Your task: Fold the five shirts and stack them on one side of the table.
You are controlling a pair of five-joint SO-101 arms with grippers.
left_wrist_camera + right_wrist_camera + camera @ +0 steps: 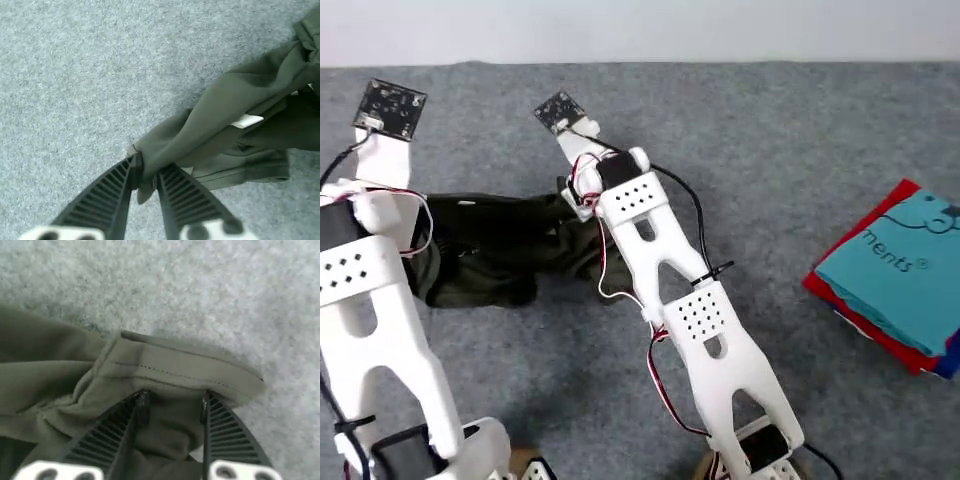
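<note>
Shirt [490, 240], olive, lies crumpled on grey table [770, 150] between both arms. Left gripper [145, 176] pinches its corner; right gripper [173, 402] straddles a thick hem fold. Folded stack [895, 275] sits well apart, at table's side.

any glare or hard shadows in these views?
High view: even light, no glare, only soft shadows on the grey table. Left wrist view: the dark olive shirt goes near black in its folds. Right wrist view: soft shade under the shirt's hem.
</note>
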